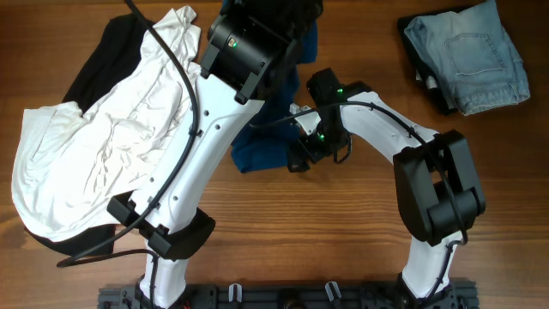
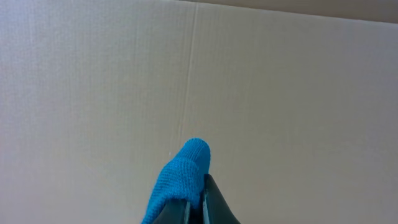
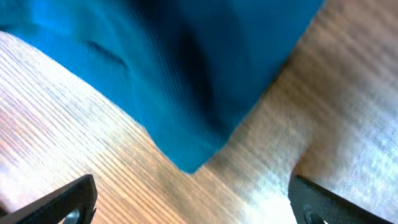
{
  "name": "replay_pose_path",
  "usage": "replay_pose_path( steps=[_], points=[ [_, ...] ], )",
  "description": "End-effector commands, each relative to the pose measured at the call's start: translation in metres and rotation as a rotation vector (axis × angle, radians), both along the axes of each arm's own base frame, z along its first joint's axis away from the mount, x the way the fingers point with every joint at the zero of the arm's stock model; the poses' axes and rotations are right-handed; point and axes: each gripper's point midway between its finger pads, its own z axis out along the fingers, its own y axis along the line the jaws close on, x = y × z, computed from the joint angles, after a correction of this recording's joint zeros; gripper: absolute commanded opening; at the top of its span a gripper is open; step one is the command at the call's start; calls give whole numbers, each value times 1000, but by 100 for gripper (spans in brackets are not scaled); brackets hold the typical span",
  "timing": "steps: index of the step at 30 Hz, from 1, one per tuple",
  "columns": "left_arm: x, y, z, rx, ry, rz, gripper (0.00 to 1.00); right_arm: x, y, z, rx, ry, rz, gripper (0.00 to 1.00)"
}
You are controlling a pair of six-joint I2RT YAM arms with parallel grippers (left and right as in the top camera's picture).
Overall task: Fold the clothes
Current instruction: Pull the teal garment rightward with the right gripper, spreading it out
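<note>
Overhead and wrist views of a wooden table (image 1: 343, 249) with two arms at work. The blue T-shirt (image 1: 256, 150) lies at the centre, largely hidden under the left arm (image 1: 193, 150). Its visible parts run from the far edge of the table toward the near edge, so its long axis lies roughly far-to-near, leaning left at the near end. The left gripper (image 2: 199, 194) is closed on a fold of this blue fabric (image 2: 183, 171), which pokes up past the fingertips in front of a pale, ribbed, cardboard-like surface (image 2: 286, 93). The right gripper (image 1: 298, 157) hovers just beside the shirt's near right edge with its jaws spread wide and nothing between them. In the right wrist view, a corner of the shirt (image 3: 186, 68) points down toward the gap between the two fingers (image 3: 68, 198) and rests on bare wood. The white shirt (image 1: 111, 146) lies crumpled at the left, its long axis running diagonally from far right to near left, over a black garment (image 1: 103, 56). Folded jeans (image 1: 472, 56), stitched pocket upward, sit at the far right. A small pale patch at their left edge is too small to read.
</note>
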Motion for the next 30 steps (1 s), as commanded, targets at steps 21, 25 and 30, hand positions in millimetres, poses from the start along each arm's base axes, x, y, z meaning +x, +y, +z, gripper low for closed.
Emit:
replay_pose_path(
  steps=[21, 25, 30],
  points=[
    [-8, 14, 13, -64, -19, 2, 4, 44, 27, 0, 118, -167, 71, 52],
    [-8, 14, 14, -69, -24, 2, 4, 40, 30, 1, 133, -165, 103, 81],
    [-6, 12, 11, -64, -19, 3, 4, 25, 42, 1, 150, -152, 198, 61]
  ],
)
